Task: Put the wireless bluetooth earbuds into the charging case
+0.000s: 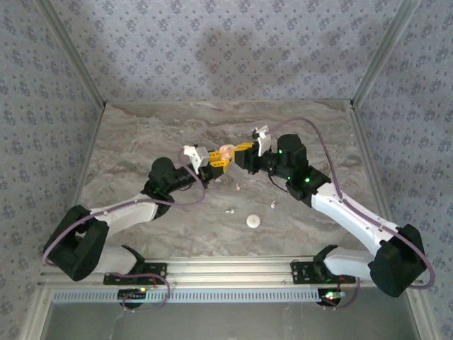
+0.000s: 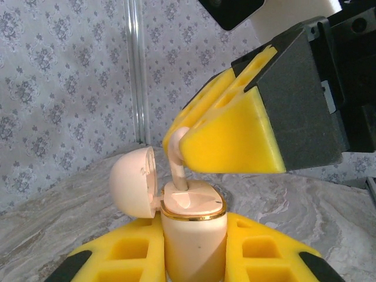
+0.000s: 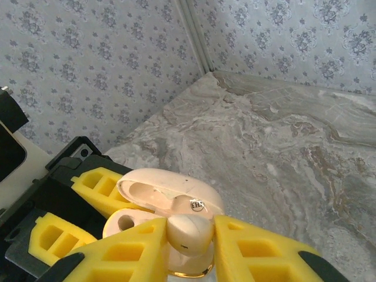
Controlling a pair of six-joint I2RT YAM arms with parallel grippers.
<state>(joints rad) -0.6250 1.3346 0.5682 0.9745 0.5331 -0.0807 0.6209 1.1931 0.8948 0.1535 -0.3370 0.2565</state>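
Observation:
My left gripper [image 2: 194, 255] is shut on the cream charging case [image 2: 194, 235], which stands upright with its gold rim up and its lid [image 2: 134, 182] swung open to the left. My right gripper [image 3: 189, 244] is shut on one cream earbud [image 3: 189, 232], gripping its bud. The earbud's stem [image 2: 178, 173] reaches down into the right slot of the case. The other slot [image 3: 125, 223] stands empty. Seen from above, both grippers [image 1: 212, 161] [image 1: 239, 151] meet over the middle of the table with the case [image 1: 225, 151] between them. More small white earbud pieces [image 1: 230, 211] [image 1: 273, 204] lie on the table nearer the arms.
A round white disc [image 1: 253, 221] lies on the marble table [image 1: 156, 134] near the front. Another tiny white piece [image 1: 238, 187] sits just below the grippers. Patterned walls close in the back and both sides.

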